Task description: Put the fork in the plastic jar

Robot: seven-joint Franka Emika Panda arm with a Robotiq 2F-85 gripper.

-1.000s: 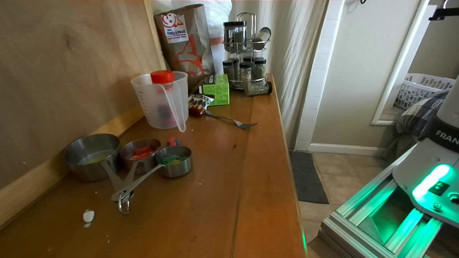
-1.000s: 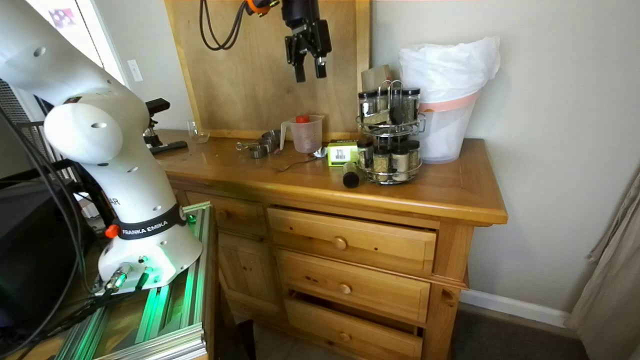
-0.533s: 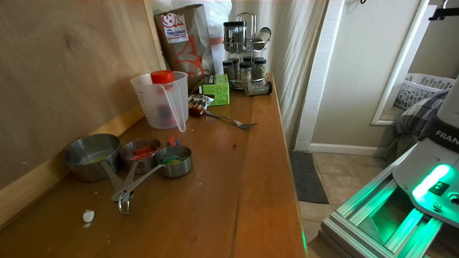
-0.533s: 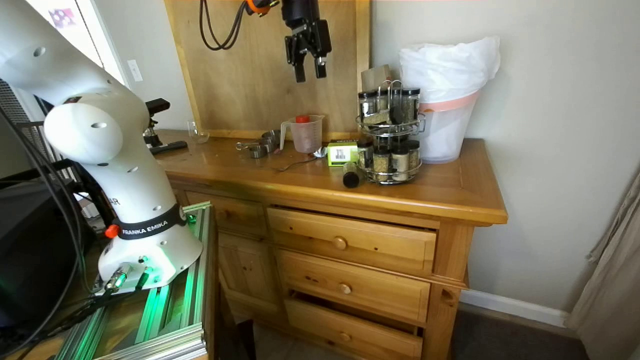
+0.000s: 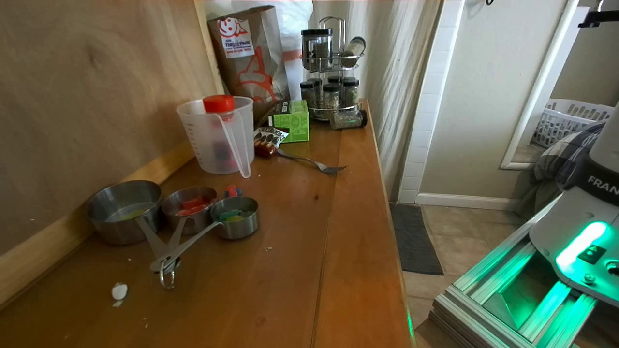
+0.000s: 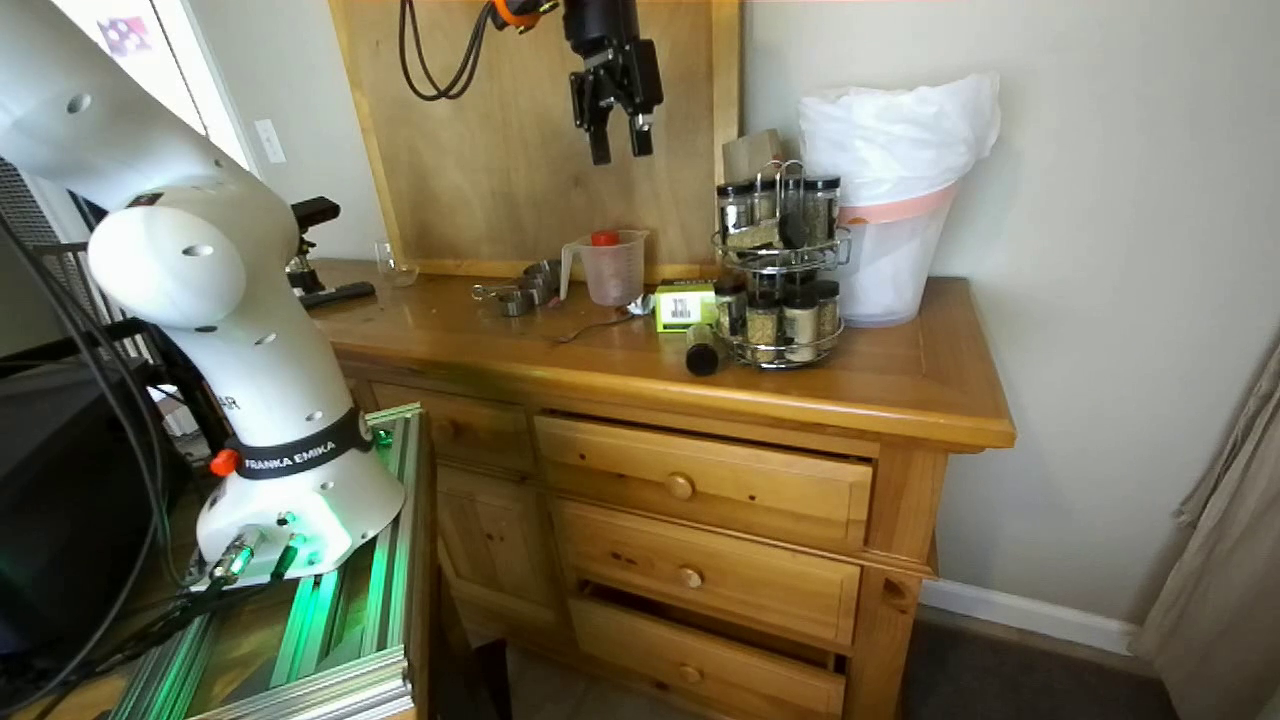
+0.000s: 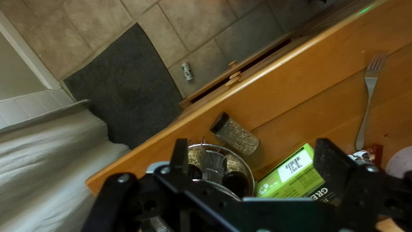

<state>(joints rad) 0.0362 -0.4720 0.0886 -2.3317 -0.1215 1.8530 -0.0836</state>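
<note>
Well below the gripper (image 6: 621,155), off to one side, the fork (image 7: 369,92).

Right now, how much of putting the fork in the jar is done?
Nothing looks done yet: the fork lies on the wooden top, outside the plastic jar. Nothing's in hand: the claw hangs open and empty. Left to do: grab the fork and put it in.
</note>
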